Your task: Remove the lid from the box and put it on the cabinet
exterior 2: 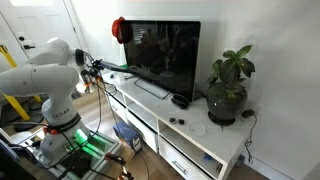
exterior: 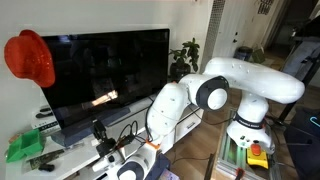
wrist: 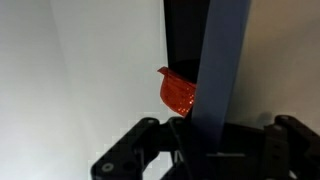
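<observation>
In the wrist view my gripper is shut on the lid, a flat grey panel that stands up between the fingers in front of the TV's edge. In an exterior view the gripper holds the lid edge-on, as a thin dark strip, above the end of the long white cabinet. The cabinet also shows under the TV in an exterior view. The box is on the floor by the cabinet in an exterior view.
A large black TV stands on the cabinet, with a red cap on its upper corner, also seen in the wrist view. A potted plant and a green container sit at the cabinet's opposite ends. Cables lie near the TV foot.
</observation>
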You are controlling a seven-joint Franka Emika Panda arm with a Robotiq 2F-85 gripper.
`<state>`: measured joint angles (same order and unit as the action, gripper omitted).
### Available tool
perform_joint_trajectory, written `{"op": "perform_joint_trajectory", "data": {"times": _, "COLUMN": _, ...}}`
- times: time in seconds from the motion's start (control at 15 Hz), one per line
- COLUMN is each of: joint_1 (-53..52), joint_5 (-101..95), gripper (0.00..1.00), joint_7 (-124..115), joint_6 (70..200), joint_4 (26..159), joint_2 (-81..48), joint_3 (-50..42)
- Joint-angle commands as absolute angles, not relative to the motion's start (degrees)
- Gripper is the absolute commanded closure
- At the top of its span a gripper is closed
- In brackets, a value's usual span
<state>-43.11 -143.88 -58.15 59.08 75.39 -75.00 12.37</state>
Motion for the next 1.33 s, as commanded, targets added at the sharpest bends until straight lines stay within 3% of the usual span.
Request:
{"op": "perform_joint_trajectory", "data": {"times": 0.0, "joint_1": -43.6, "joint_5": -143.2, "gripper": 1.00, "joint_7": -58.3, "joint_6": 59.5, "joint_4": 74.8, "joint_2": -75.2, "joint_3": 11.8}}
{"op": "perform_joint_trajectory", "data": {"times": 1.07, "joint_1": -46.1, "joint_5": -143.8, "gripper": 1.00, "joint_7": -63.9, "joint_6": 63.4, "joint_4": 59.3, "joint_2": -88.3, "joint_3": 5.7}}
{"op": "perform_joint_trajectory", "data": {"times": 1.27, "joint_1": -45.4, "joint_5": -143.7, "gripper": 1.00, "joint_7": -65.1, "joint_6": 63.7, "joint_4": 64.0, "joint_2": -85.6, "joint_3": 6.1}}
